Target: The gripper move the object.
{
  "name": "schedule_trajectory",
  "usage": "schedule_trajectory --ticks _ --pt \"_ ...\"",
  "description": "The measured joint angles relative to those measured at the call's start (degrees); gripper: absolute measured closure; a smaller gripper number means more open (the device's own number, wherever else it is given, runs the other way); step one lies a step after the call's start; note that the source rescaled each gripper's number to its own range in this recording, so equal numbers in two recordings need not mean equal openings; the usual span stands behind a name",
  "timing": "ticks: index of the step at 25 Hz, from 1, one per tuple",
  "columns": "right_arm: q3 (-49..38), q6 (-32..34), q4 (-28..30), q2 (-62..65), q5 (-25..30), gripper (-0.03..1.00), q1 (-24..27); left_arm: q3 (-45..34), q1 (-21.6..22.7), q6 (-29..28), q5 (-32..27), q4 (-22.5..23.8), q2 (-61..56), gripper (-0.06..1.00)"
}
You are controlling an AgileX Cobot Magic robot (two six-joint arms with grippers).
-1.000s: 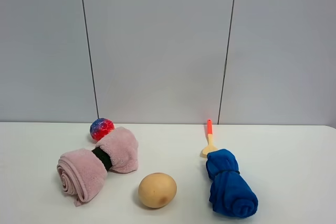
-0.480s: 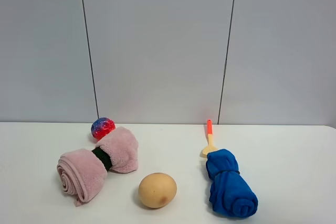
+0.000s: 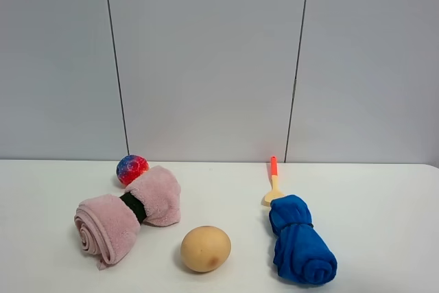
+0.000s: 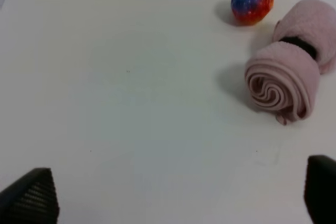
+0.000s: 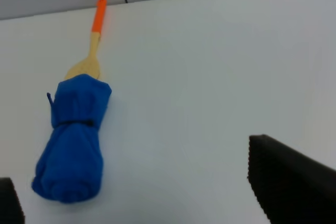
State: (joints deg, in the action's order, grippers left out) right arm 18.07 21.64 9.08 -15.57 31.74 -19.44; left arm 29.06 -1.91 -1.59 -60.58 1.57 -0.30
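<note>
The pink fluffy rolled towel (image 3: 127, 214), cinched by a dark band, lies on the left of the white table (image 3: 226, 183). It also shows in the left wrist view (image 4: 289, 72), spiral end towards the camera. My left gripper (image 4: 176, 195) is open and empty, well short of the towel, with only its black fingertips (image 4: 31, 198) in view. My right gripper (image 5: 147, 192) is open and empty, with one black finger (image 5: 286, 177) showing near the blue cloth. Neither gripper shows in the exterior high view.
A red-and-blue ball (image 3: 132, 169) sits just behind the towel, also in the left wrist view (image 4: 252, 2). A tan egg-shaped object (image 3: 206, 248) lies at front centre. A blue rolled cloth (image 3: 300, 248) lies on the right over a wooden spoon with an orange handle (image 3: 274, 176).
</note>
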Motion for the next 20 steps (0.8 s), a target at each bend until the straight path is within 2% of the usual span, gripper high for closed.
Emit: schedule_trajectory --ticks 3,5,7,11,13,17,20 --pt "4.58 -0.38 1.17 0.07 -0.29 0.04 0.0 0.0 0.0 0.0 0.0 0.0 0.0 -0.06" --pt "9.11 -2.64 3.08 0.09 2.26 0.05 0.0 0.0 0.0 0.0 0.0 0.0 0.0 -0.06" --pt "13.93 -6.04 4.25 -0.03 10.59 0.05 0.0 0.0 0.0 0.0 0.0 0.0 0.0 -0.06" --pt "17.82 -8.56 5.53 -1.25 31.4 0.07 0.06 0.0 0.0 0.0 0.0 0.0 0.0 -0.06" --pt "17.51 -8.98 5.64 -1.16 36.35 0.08 0.57 0.0 0.0 0.0 0.0 0.0 0.0 -0.06" --pt "15.42 -9.17 3.78 3.25 37.53 0.08 4.84 0.0 0.0 0.0 0.0 0.0 0.0 -0.06" --pt "12.63 -9.22 2.73 9.78 34.47 0.08 10.75 0.0 0.0 0.0 0.0 0.0 0.0 -0.06"
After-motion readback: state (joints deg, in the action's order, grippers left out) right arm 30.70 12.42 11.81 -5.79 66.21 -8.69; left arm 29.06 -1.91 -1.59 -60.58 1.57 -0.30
